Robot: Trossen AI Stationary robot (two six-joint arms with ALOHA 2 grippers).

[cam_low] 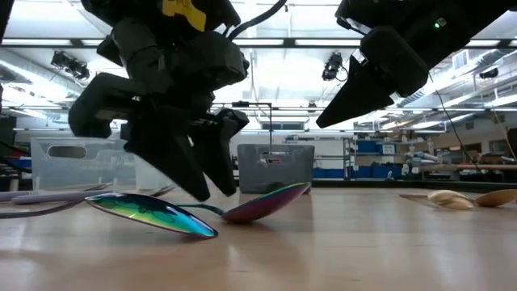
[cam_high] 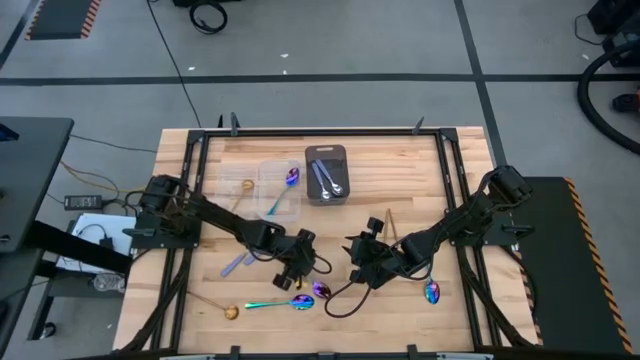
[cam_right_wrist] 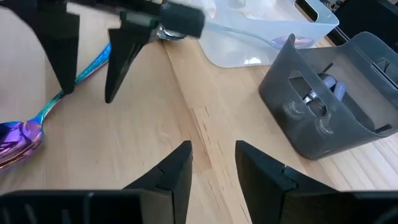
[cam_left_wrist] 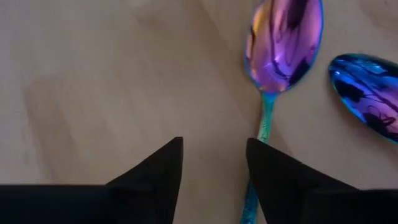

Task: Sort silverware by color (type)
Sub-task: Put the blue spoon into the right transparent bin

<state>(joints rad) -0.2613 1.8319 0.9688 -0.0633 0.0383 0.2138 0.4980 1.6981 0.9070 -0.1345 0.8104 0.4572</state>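
My left gripper point(cam_left_wrist: 214, 158) is open and points down, low over the table near its near edge. One of its fingertips is over the thin handle point(cam_left_wrist: 266, 121) of a rainbow spoon point(cam_high: 320, 290) lying flat, purple bowl point(cam_left_wrist: 285, 43) up. A second rainbow spoon point(cam_high: 282, 302) lies beside it, and its blue bowl point(cam_left_wrist: 367, 93) shows in the left wrist view. A third rainbow spoon point(cam_high: 432, 293) lies to the right. My right gripper point(cam_right_wrist: 213, 165) hovers open above bare wood right of the left one. Silver spoons point(cam_high: 330, 178) lie in the dark gray tray point(cam_right_wrist: 348, 124). My left gripper comes from above with its fingers across the rainbow spoon's handle point(cam_left_wrist: 264, 130), which runs along the inner edge of one fingertip point(cam_left_wrist: 261, 168) and passes under it. I cannot tell whether that finger touches the handle. The spoon lies flat on the table.
A clear container point(cam_high: 280, 190) left of the tray holds a rainbow spoon, and another clear container point(cam_high: 243, 186) holds a gold one. A gold spoon point(cam_high: 229, 312) lies near the near-left corner and a pale spoon point(cam_high: 238, 263) under the left arm. A black cable point(cam_high: 340, 300) loops near the right gripper.
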